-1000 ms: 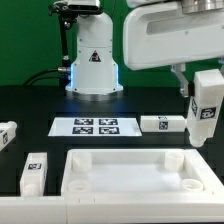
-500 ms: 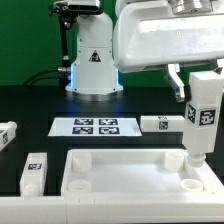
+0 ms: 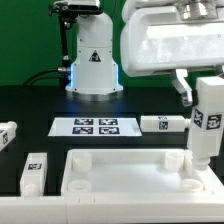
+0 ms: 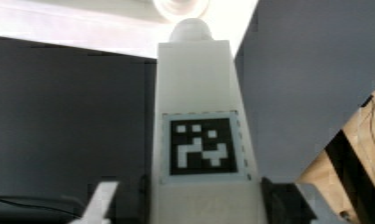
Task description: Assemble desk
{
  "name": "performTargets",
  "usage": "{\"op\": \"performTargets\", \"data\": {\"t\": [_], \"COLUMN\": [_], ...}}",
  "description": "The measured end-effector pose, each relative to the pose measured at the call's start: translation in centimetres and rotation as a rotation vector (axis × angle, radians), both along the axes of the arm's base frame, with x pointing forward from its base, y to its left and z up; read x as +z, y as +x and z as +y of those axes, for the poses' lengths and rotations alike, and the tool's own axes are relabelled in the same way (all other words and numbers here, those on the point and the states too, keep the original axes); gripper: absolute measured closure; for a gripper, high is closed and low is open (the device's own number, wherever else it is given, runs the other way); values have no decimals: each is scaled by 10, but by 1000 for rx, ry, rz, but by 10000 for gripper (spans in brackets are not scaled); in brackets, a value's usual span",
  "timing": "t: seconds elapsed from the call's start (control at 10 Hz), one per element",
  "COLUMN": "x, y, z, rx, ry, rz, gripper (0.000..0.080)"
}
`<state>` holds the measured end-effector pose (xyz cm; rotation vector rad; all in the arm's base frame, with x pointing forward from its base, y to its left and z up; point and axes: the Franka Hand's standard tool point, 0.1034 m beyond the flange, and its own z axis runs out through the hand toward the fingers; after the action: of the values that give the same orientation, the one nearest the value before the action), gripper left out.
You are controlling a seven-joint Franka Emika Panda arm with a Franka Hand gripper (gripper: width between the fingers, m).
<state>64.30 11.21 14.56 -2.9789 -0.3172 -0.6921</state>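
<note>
White plastic, blocky and square in section, the held leg hangs upright in your gripper, its lower end above the rim of the tabletop on the exterior view's right. That end is still in the air and has not met a socket yet. The jaws are closed on the leg: in the wrist view a pale finger presses each flank just behind the black-and-white square tag, and the leg runs away from the camera to a rounded tip.

The tabletop is a wide, smooth rectangle with a raised rim and a sunken middle, lying flat on the black table at the front of the scene. A round corner socket shows at its near corner on the exterior view's right, just beside the held leg.

Three more tagged legs lie loose. The leg by the marker board rests on its side, just beyond the tabletop's far rim. The leg beside the tabletop lies off its end at the exterior view's left. The leg at the frame edge is cut off there.

The marker board lies flat between the tabletop and the robot base. The arm's glossy white housing fills the upper corner and hides your view of the gripper's upper part.
</note>
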Motion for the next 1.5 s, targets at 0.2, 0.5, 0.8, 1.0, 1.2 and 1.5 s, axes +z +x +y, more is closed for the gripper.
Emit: {"op": "performTargets", "data": {"t": [0.2, 0.5, 0.8, 1.0, 1.2, 1.5], "x": [-8, -20, -28, -34, -37, -38], "y": [-2, -5, -7, -9, -7, -10], "z": [-3, -5, 0, -1, -5, -9], "rx": [-3, -6, 0, -1, -4, -10], "ry": [-2, -4, -4, -5, -7, -4], "rz": [11, 27, 31, 38, -16, -87], "gripper": [514, 514, 514, 514, 514, 514]}}
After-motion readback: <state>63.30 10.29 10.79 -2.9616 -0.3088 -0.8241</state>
